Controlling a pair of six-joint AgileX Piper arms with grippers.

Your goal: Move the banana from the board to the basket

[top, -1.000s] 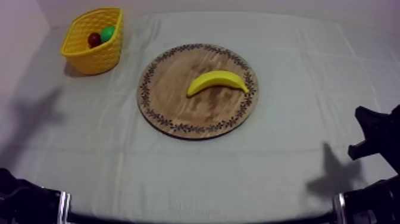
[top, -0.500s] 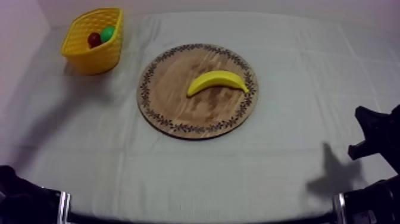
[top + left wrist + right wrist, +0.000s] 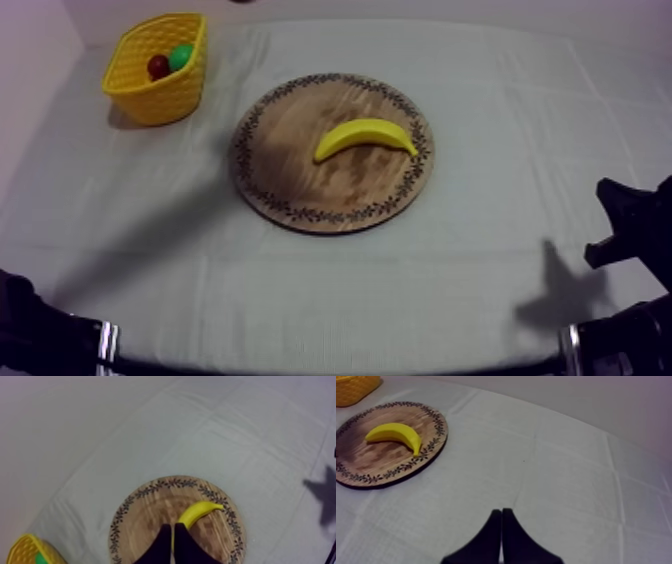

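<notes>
Banana (image 3: 365, 137): lies flat on the board (image 3: 290, 190), right of centre. Nothing touches it, so the pick is not yet made.
Basket (image 3: 160, 100): at the far left of the cloth (image 3: 480, 290), well apart from the board. It holds a small red fruit (image 3: 158, 67) and a green fruit (image 3: 181, 56).
Left gripper (image 3: 173, 543): fingers pressed together in a narrow wedge, empty, pointed at the banana's near end, apparently lining up. It is the basket-side arm, hence the likely carrier.
Right gripper (image 3: 501, 536): fingers likewise together, empty, over bare cloth and well apart from the board.
</notes>
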